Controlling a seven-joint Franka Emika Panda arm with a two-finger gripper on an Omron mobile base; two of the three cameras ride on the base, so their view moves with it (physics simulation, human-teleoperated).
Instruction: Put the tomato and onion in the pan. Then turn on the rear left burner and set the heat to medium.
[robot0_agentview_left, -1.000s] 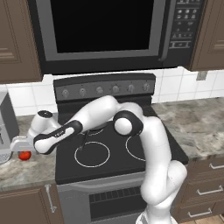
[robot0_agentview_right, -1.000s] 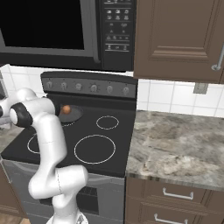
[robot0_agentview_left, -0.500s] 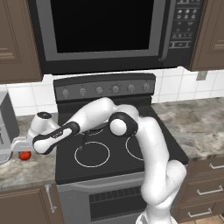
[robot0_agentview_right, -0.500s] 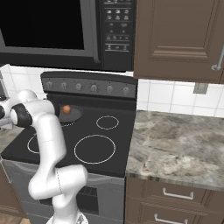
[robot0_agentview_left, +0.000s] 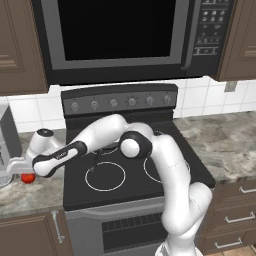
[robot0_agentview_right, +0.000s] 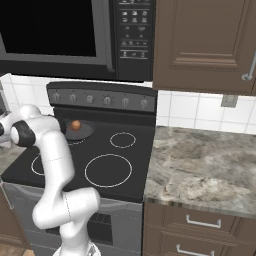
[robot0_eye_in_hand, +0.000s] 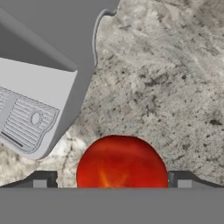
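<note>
So the gripper (robot0_eye_in_hand: 112, 180) is right down at the tomato (robot0_eye_in_hand: 122, 162) in the hand view, fingers (robot0_eye_in_hand: 41, 180) spread wide with one tip on each side of it and a gap still showing, so nothing's pinched. The tomato sits on the speckled counter (robot0_eye_in_hand: 175, 87), and just beyond it there's a grey appliance (robot0_eye_in_hand: 39, 100) with a vented face. From the left base view the tomato (robot0_agentview_left: 28, 177) is a little red ball on the counter (robot0_agentview_left: 30, 192) left of the stove (robot0_agentview_left: 130, 170), right under the end of the arm (robot0_agentview_left: 100, 137), with the grey appliance (robot0_agentview_left: 7, 137) just behind it. Farther back, in the right base view, the onion (robot0_agentview_right: 75, 125) is already lying in the pan (robot0_agentview_right: 82, 131), which sits at the stove's rear left. I can't make out the rear left burner ring itself, the pan seems to cover it. The knobs (robot0_agentview_right: 107, 100) run along the stove's back panel, and the microwave (robot0_agentview_right: 65, 35) hangs above that.
</note>
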